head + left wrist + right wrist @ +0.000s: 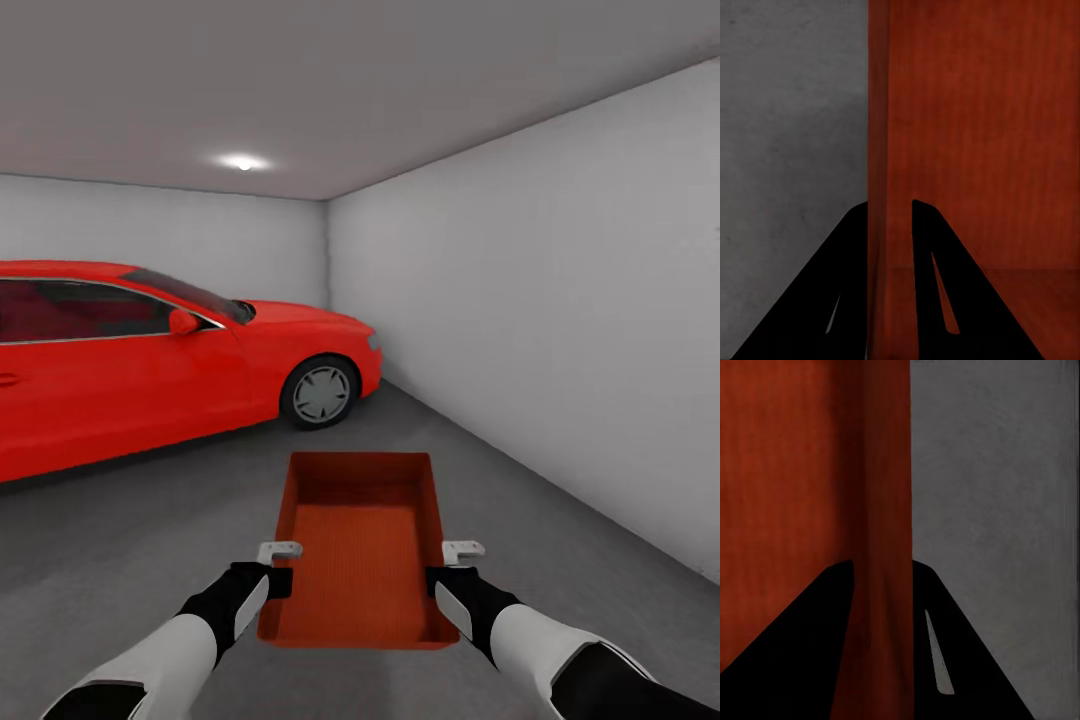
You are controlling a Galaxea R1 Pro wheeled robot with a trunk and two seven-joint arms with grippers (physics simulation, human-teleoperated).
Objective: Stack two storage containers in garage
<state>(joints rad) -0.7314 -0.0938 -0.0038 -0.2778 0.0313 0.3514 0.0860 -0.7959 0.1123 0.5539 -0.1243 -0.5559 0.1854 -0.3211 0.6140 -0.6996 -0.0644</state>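
One orange-red storage container (360,560) hangs in front of me above the grey concrete floor (130,540) of the garage, open side up and empty. My left gripper (277,580) is shut on its left wall, and my right gripper (443,580) is shut on its right wall. The left wrist view has the thin red container wall (879,150) pinched between the two black fingers (937,292), one inside the bin and one outside. The right wrist view has the same grip on the opposite container wall (881,510), with floor (997,510) beyond it.
A red car (150,360) stands to the left, its front wheel (321,393) a little beyond the container. A white wall (560,340) runs along the right side and another closes the far end. Open floor lies ahead between car and wall.
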